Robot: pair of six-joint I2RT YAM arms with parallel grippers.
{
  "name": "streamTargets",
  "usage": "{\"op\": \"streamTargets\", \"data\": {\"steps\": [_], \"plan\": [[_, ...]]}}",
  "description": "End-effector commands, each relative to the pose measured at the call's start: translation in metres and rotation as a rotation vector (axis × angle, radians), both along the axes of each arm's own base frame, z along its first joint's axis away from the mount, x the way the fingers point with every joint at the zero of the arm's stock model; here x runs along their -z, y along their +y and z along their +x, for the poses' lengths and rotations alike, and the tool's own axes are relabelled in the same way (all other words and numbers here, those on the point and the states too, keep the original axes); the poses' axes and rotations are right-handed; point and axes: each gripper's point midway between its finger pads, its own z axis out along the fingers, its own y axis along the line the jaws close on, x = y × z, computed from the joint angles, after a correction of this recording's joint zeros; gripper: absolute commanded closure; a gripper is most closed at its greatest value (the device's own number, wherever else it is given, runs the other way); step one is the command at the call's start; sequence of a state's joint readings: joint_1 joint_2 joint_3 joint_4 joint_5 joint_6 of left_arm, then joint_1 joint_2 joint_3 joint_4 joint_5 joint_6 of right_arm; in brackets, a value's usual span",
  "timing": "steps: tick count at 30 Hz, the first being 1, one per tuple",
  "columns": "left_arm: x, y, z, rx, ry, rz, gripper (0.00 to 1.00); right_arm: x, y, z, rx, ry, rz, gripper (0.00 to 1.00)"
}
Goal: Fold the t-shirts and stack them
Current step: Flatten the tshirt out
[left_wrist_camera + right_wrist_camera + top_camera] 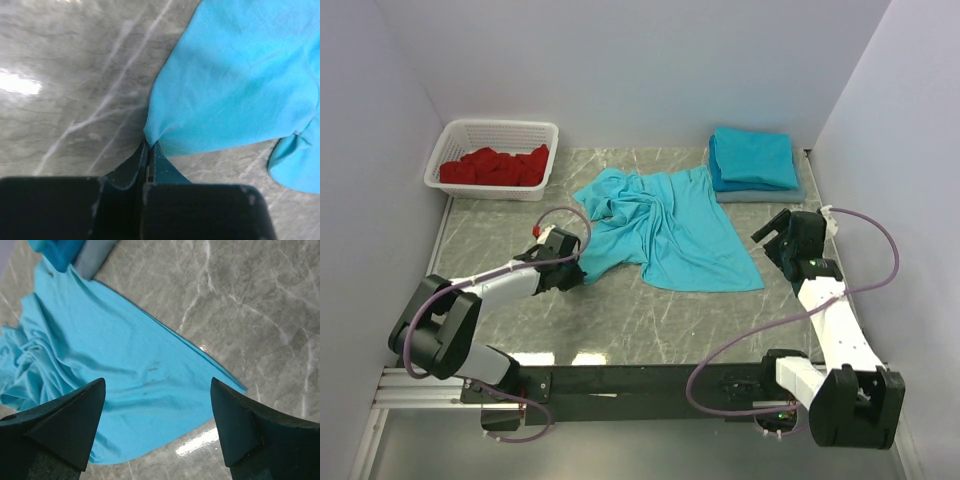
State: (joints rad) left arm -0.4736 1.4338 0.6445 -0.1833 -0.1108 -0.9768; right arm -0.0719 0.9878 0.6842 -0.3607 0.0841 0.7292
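T-shirt [665, 235] lay crumpled on the table [500, 235], one edge pinched in the closed left gripper [149, 148], arm stretched low; right gripper [157, 387] hovered above its hem, jaws wide. White basket [542, 127] held red cloth [495, 167].

Shirt [665, 225]: crumpled at centre (one corner at the left gripper [568, 262])
Stack [752, 158]: folded, far right
Basket [500, 125]: red cloth [495, 168] inside

I find nothing to read in any of my views: no lettering, label, brand, number or sign.
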Motion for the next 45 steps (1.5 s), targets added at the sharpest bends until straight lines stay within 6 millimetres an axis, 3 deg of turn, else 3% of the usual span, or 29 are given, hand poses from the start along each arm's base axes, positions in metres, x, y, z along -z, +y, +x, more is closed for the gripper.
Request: {"op": "streamTargets", "data": {"steps": [1, 7, 12, 16, 20, 28, 40, 45], "plan": [[-0.017, 0.011, 0.009, -0.013, -0.072, 0.051, 1.0, 0.003, 0.0, -0.001, -0.04, 0.068, -0.028, 0.1], [-0.032, 0.021, 0.007, -0.047, -0.163, 0.042, 1.0, 0.053, 0.019, -0.018, -0.178, 0.337, -0.057, 0.25], [-0.041, 0.035, 0.002, -0.075, -0.209, 0.074, 1.0, 0.074, 0.009, -0.034, -0.122, 0.462, -0.139, 0.28], [-0.05, 0.04, -0.005, -0.086, -0.214, 0.072, 0.99, 0.079, -0.014, -0.044, -0.027, 0.541, -0.228, 0.29], [-0.053, 0.051, -0.011, -0.118, -0.22, 0.098, 0.99, 0.092, -0.005, -0.047, -0.051, 0.562, -0.184, 0.33], [-0.056, 0.054, -0.013, -0.133, -0.232, 0.096, 1.0, 0.113, -0.004, -0.048, -0.068, 0.612, -0.168, 0.39], [-0.06, 0.062, -0.012, -0.158, -0.238, 0.132, 1.0, 0.134, 0.005, -0.047, -0.133, 0.639, -0.126, 0.61], [-0.068, 0.066, -0.009, -0.178, -0.254, 0.146, 1.0, 0.136, 0.007, -0.043, -0.143, 0.608, -0.118, 0.79]]}}
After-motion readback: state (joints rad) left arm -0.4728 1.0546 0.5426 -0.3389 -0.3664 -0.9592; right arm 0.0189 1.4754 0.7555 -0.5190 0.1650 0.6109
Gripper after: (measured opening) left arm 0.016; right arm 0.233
